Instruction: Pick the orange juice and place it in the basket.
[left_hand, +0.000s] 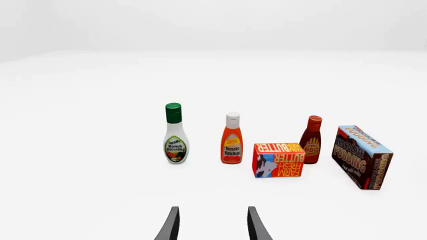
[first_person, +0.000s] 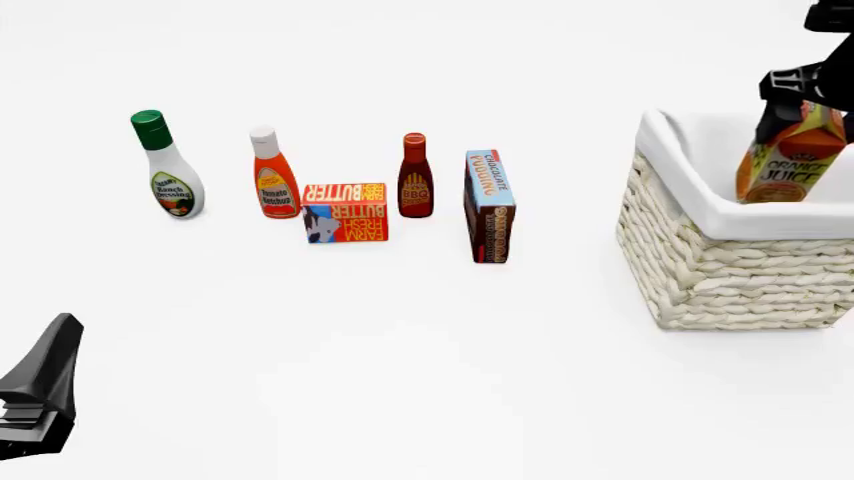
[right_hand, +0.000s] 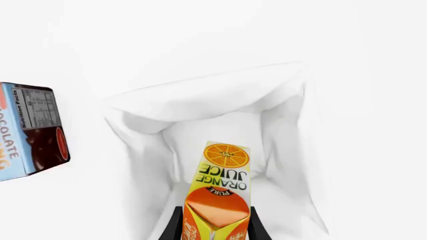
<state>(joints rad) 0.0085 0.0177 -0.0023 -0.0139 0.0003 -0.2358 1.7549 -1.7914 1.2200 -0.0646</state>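
The orange juice is shown gripped near its gabled top by the right end effector, whose fingers are clamped on opposite faces of the carton; it is held upright, slightly tilted, over the open mouth of the basket, its lower part already below the level of the cloth-lined rim. In the right wrist view the carton is seen hanging above the white liner, with free room on all sides. The carton is judged stiff but crushable — a light, smooth-sided paperboard box, best held on its flat faces just under the gable, as it is here, with moderate squeeze. A short drop onto the soft liner is unlikely to harm it, though it may topple once released.

The left end effector is seen with fingers parted and nothing between them, low over the bench and well apart from the basket. Farther left a row is formed by the ranch dressing bottle, the ketchup bottle, the butter box, the barbecue sauce bottle and the chocolate pudding box — none lies in the carton's downward path
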